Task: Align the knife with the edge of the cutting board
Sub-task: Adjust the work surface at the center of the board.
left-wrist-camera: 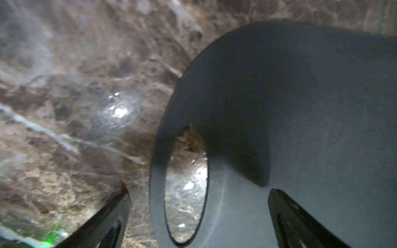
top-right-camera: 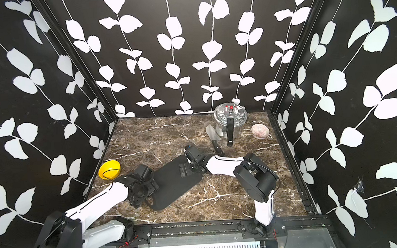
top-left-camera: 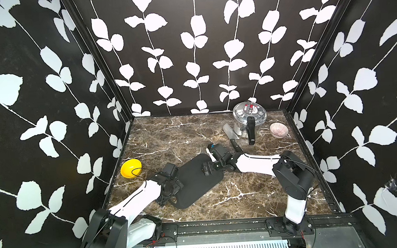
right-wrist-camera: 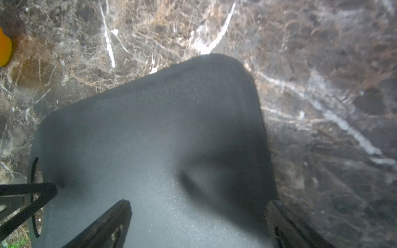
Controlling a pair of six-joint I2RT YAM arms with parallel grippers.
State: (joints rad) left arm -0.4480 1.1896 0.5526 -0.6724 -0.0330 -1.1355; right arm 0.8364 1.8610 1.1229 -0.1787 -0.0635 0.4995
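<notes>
Cleaver (top-left-camera: 231,136) lies at my 1 o'clock from right fingers (right-wrist-camera: 198,223), handle nearest, axis 11–5; right arm closer. Both fingers spread, empty, over cutting board (top-left-camera: 196,179).

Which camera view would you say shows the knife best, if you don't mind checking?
A top view: the knife lies whole on the marble beside the steel pot, blade and black handle clear. Both top views show it almost equally. Neither wrist view shows it; they see the cutting board and marble.
</notes>
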